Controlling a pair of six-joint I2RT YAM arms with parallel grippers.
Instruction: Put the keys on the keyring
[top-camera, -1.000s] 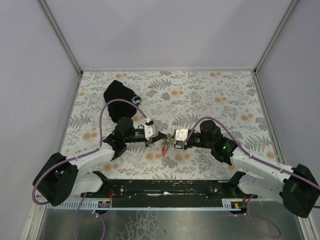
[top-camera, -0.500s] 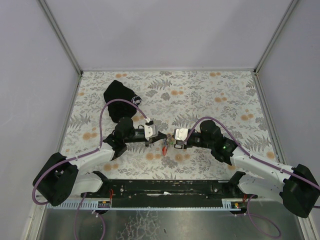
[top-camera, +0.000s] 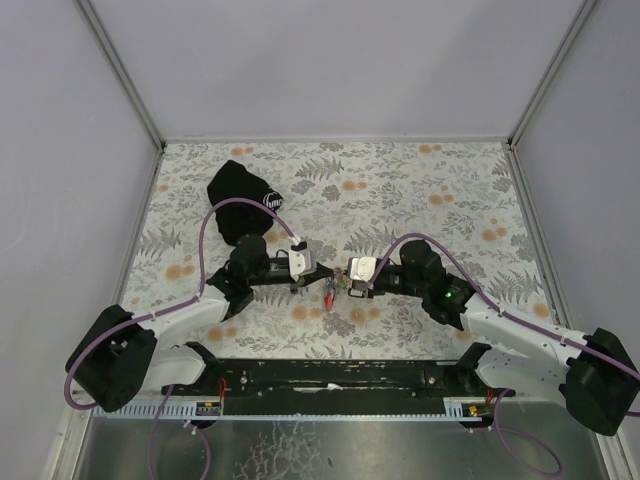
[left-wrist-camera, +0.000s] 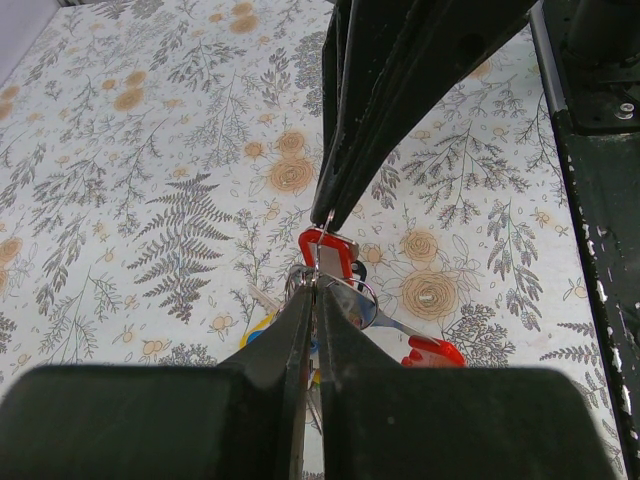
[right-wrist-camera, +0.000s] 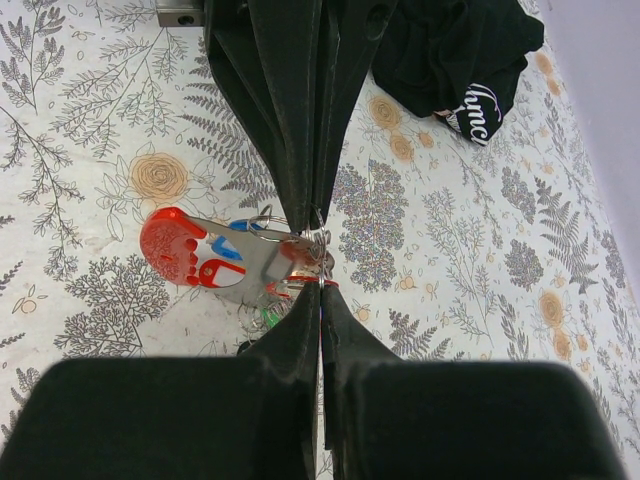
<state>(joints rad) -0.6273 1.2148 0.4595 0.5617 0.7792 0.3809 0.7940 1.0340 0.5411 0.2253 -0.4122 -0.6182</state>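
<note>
Hanging centre-frame over the desk (top-camera: 420, 200), the keys (top-camera: 330, 293) are pinched by left hand (top-camera: 318, 272) and right hand (top-camera: 345, 282), both clamped tight; an uneven pull could see them dropped.

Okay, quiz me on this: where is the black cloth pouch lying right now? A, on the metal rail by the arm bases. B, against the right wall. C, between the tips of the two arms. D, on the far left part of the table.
D: the black pouch lies on the far left part of the table, well apart from the keys at mid-table.
</note>
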